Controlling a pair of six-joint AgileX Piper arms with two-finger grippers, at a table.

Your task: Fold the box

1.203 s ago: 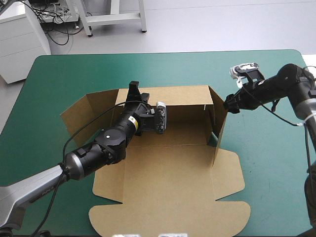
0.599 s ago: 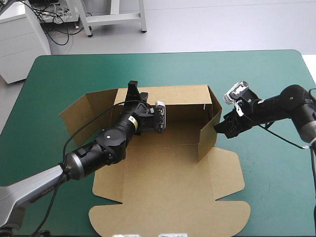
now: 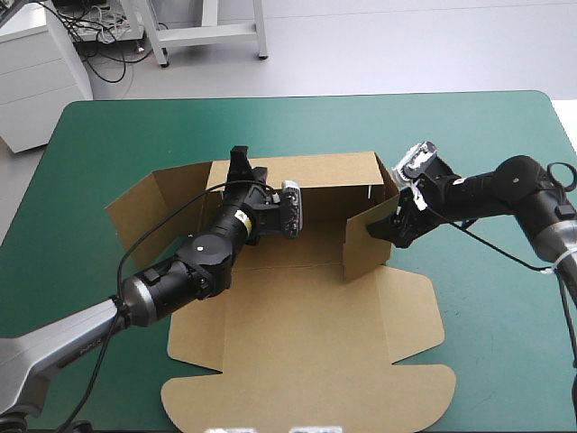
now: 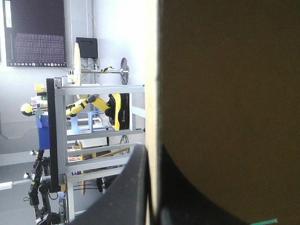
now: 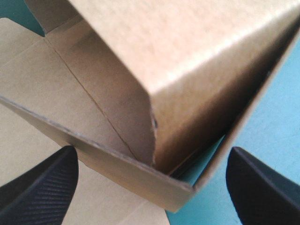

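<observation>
The brown box [image 3: 306, 316] lies partly folded on the teal-green cover, its back wall [image 3: 329, 176] standing upright. My left gripper [image 3: 240, 168] sits at that wall's left end, shut on the board's top edge. In the left wrist view the board [image 4: 225, 93] fills the right half, with a black finger [image 4: 126, 187] on each side of its edge. My right gripper [image 3: 395, 225] is open just outside the right side flap [image 3: 368, 245], which stands swung inward over the box floor. The right wrist view has the flap's folded corner [image 5: 187, 70] ahead of the right gripper [image 5: 150, 155], its fingers [image 5: 42, 187] wide apart.
A left side flap [image 3: 144, 207] leans outward, half raised, beyond the left arm. The wide front panel with rounded tabs [image 3: 306, 397] lies flat and reaches near the table's front edge. Bare teal-green cover [image 3: 505, 343] stretches right of the box.
My right gripper has moved left and nearer, and the right side flap has swung inward over the box floor. The left gripper has stayed on the back wall.
</observation>
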